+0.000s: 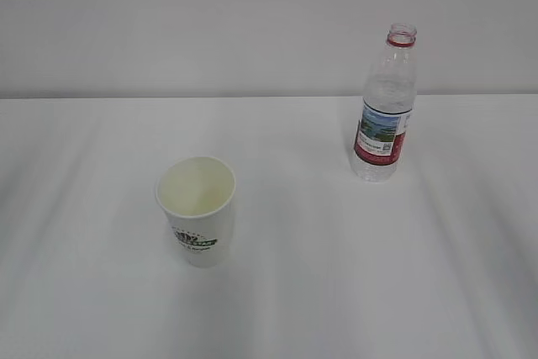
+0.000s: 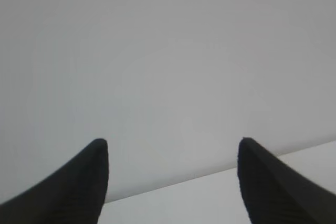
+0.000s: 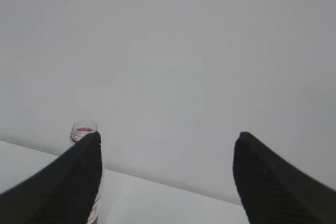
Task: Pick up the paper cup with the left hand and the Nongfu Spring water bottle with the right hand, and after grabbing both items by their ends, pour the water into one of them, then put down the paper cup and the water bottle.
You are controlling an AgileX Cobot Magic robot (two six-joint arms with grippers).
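Observation:
The white paper cup (image 1: 197, 210) stands upright on the table at the near left, its dark green logo facing the camera. Farther back on the right stands the capless Nongfu Spring water bottle (image 1: 385, 109), upright. No arm shows in the exterior view. In the left wrist view my left gripper (image 2: 172, 145) is open, with only wall and table edge between its fingers. My right gripper (image 3: 167, 139) is open too; the bottle's neck (image 3: 83, 129) peeks out behind its left finger (image 3: 73, 182). No water is visible.
The white table (image 1: 336, 275) runs back to a plain pale wall (image 1: 210, 23). Nothing else stands on it in view.

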